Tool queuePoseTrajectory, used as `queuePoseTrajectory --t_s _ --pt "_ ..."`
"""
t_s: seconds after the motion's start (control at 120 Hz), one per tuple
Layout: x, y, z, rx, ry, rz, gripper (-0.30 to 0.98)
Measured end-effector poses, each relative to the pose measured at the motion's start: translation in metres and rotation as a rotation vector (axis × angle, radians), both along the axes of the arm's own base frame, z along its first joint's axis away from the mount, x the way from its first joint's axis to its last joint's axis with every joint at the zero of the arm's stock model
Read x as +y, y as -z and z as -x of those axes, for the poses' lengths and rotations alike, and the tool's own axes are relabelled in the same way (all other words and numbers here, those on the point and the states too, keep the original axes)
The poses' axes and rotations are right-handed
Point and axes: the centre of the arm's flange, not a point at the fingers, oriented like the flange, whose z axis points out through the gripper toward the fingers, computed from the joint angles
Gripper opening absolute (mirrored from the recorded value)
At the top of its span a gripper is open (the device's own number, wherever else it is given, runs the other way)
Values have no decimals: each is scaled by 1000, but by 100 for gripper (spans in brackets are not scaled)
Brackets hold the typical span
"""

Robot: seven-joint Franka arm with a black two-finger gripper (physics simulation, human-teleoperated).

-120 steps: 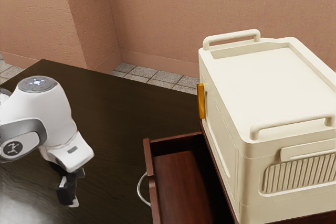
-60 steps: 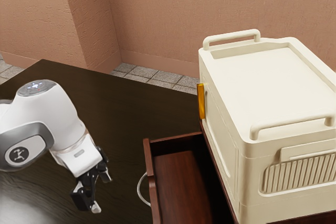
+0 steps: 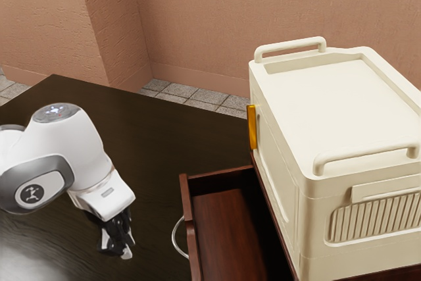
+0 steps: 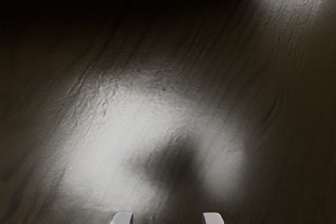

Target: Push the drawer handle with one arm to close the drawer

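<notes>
Drawer (image 3: pixel 188 210), open; its handle (image 3: pixel 175 235) is mounted outside, inward of the tabletop's (image 3: pixel 154 133) far edge. Gripper (image 4: pixel 167 218): fingertips are held apart, short of the handle. Risk: by an off-centre push, the handle may be missed or the drawer skewed.

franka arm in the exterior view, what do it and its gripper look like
The arm is glossy white with rounded housings, grey trim, a round grey cap and a dark round badge bearing a pale logo. The gripper is black, with pale fingertips.
</notes>
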Motion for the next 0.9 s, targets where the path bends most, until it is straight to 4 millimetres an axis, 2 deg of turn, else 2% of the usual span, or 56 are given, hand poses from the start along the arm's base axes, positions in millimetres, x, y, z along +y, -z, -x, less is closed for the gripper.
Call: queuePoseTrajectory --t_s 0.275,0.425,0.717,0.9 --pt "-28 11 -27 33 -11 -9 -7" --pt "-46 6 -30 26 -6 17 -9" --pt "-54 -3 -31 12 -22 45 -10" --pt "-60 3 -40 29 -35 39 -10"
